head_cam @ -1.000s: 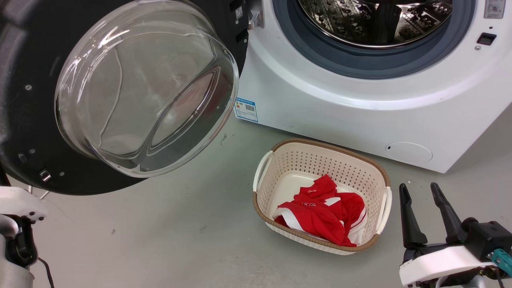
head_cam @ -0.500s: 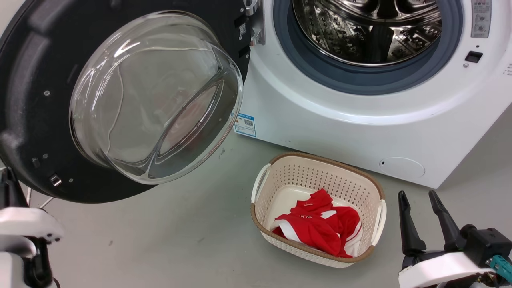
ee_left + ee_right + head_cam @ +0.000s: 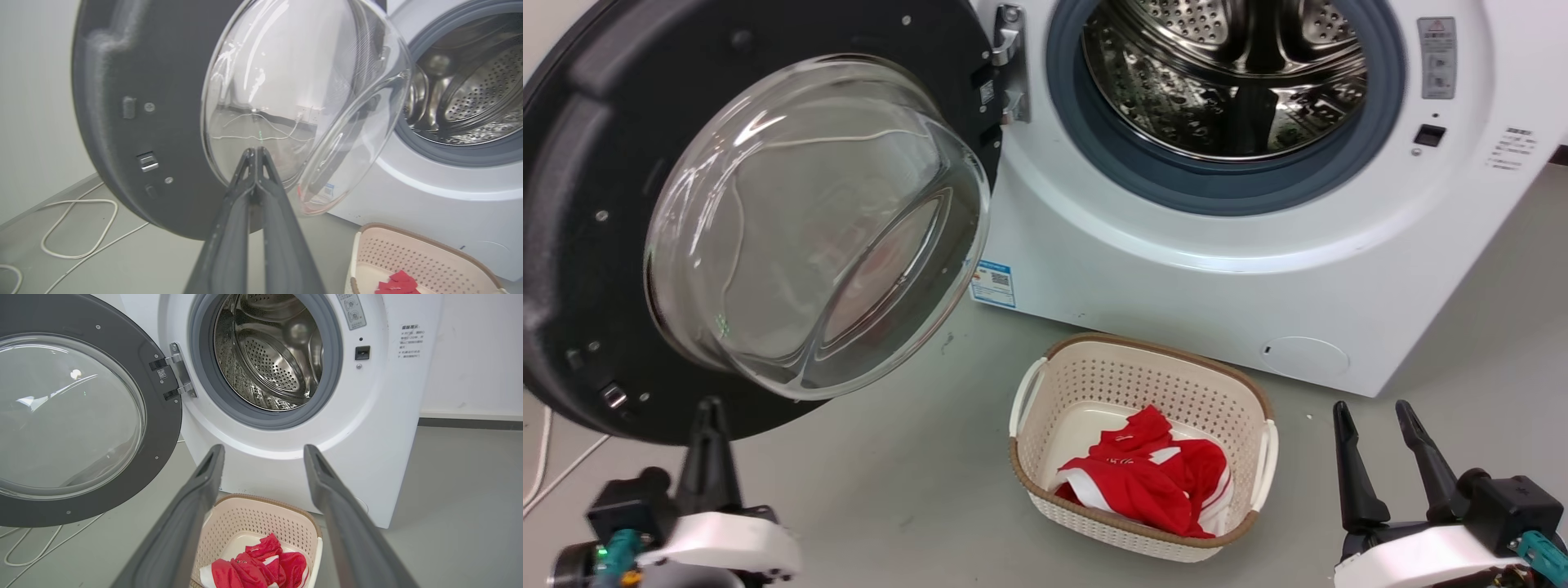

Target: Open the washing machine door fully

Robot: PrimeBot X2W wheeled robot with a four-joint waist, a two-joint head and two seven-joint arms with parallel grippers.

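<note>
Red clothing [image 3: 1143,486] lies in a basket [image 3: 1094,384] before the machine [image 3: 1176,278], its washing machine door [image 3: 792,229] wide; left gripper [image 3: 255,149] clenched empty, right gripper [image 3: 1372,412] spread.

The left gripper [image 3: 709,408] has come into the head view. A second ago only its pale wrist showed at the far left edge, under the lower rim of the large round glossy black washing machine door [image 3: 572,245]. Half a second ago one dark fingertip rose beside that rim. Now the whole gripper stands further right, fingers pressed together and pointing at the door's glass bowl [image 3: 254,152]. The head camera has also tipped up, so more of the perforated steel drum [image 3: 1225,82] shows.
</note>
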